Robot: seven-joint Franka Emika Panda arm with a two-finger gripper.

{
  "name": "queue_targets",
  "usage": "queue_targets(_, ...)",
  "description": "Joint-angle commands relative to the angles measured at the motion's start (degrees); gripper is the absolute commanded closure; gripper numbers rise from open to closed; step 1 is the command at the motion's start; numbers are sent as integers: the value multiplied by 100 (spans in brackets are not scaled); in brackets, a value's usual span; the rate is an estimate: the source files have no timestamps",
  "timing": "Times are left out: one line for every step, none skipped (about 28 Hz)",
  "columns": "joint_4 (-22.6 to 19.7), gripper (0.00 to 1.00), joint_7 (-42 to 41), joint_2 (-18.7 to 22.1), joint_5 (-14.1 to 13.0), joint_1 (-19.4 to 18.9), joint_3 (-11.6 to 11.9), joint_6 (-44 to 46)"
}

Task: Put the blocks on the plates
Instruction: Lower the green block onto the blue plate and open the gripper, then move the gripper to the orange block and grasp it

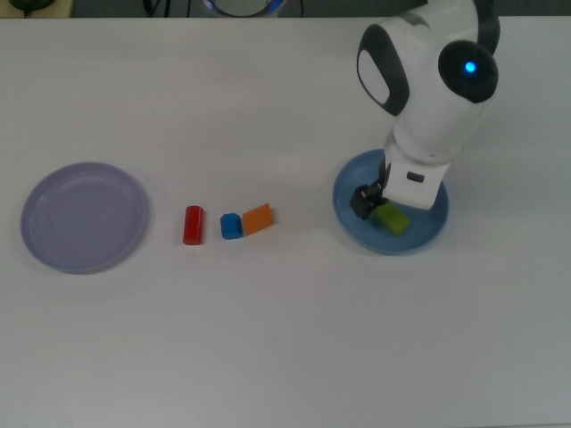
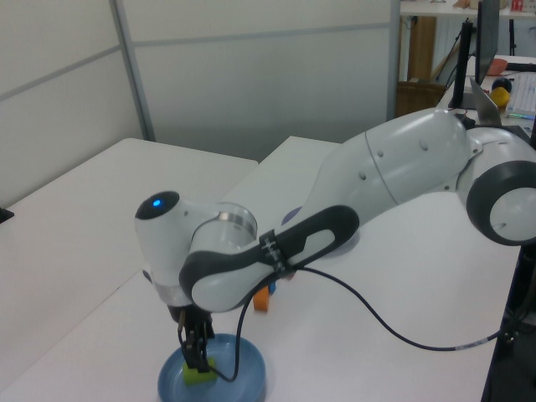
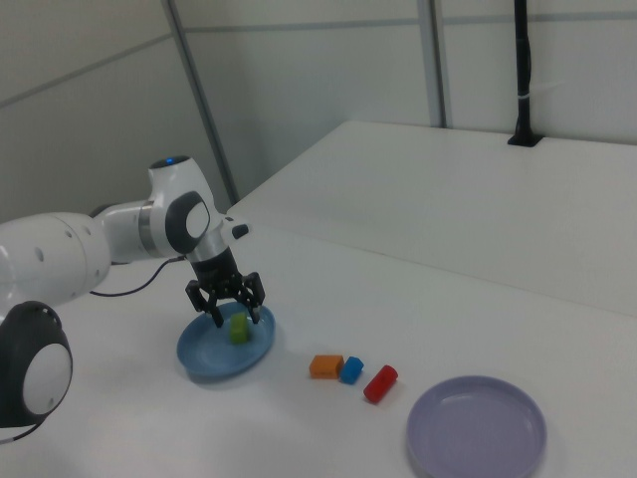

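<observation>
Spread apart, the two fingers (image 3: 254, 289) of the gripper (image 3: 227, 304) stand on either side of the lime-green block (image 3: 239, 328) without pinching it; in the right view the block sits free on the blue plate (image 3: 204, 359) just below the fingertips. In the top view the block (image 1: 391, 218) lies flat inside the plate (image 1: 428, 230), a little to the 6 o'clock side of its centre, and the gripper (image 1: 366, 200) shows only as a dark tip at the block's 10 o'clock; the white arm (image 1: 428, 80) covers the plate's 12 o'clock rim. In the left view the block (image 2: 198, 374) is half hidden behind the dark fingers, and the plate (image 2: 247, 373) is cut off by the bottom edge.

The other three blocks rest on the white table (image 1: 285, 339), between the two plates. In the top view the red cylinder (image 1: 193, 225) lies lengthwise from 12 to 6 o'clock, with a small gap to the blue block (image 1: 231, 226) at its 3 o'clock. The orange block (image 1: 258, 218) is tilted and touches the blue one's 2 o'clock corner. In the left view most of the orange block (image 2: 263, 300) shows beside the arm; the red and blue pieces are partly hidden behind it.

The lavender plate (image 1: 85, 217) sits at the table's 9 o'clock side in the top view, well apart from the blocks, with nothing on it. In the left view only a small purple patch (image 2: 291, 219) of it peeks past the arm.
</observation>
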State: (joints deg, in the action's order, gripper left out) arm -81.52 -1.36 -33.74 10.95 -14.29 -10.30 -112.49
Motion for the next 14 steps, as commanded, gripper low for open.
queue_targets(-145, 0, 57, 543, 39, 197, 37, 560)
queue_targets(-145, 0, 66, 570, 39, 250, 45, 657)
queue_targets(-145, 0, 66, 587, 48, 312, 45, 736)
queue_targets(-145, 0, 57, 605, 65, 452, 54, 876)
queue_targets(-145, 0, 48, 596, 83, 505, 89, 930)
queue_targets(-145, 0, 48, 596, 92, 558, 124, 948)
queue_targets(-145, 0, 48, 596, 109, 576, 168, 957)
queue_targets(-154, 0, 48, 587, 110, 593, 221, 957)
queue_targets(-154, 0, 39, 570, 110, 602, 282, 957)
queue_targets(-163, 0, 5, 544, 118, 602, 439, 939)
queue_targets(-163, 0, -13, 517, 118, 602, 510, 913)
queue_targets(-163, 0, -13, 491, 127, 602, 572, 887)
queue_targets(-163, 0, -22, 456, 127, 611, 616, 878)
queue_targets(-163, 0, -40, 412, 136, 611, 651, 869)
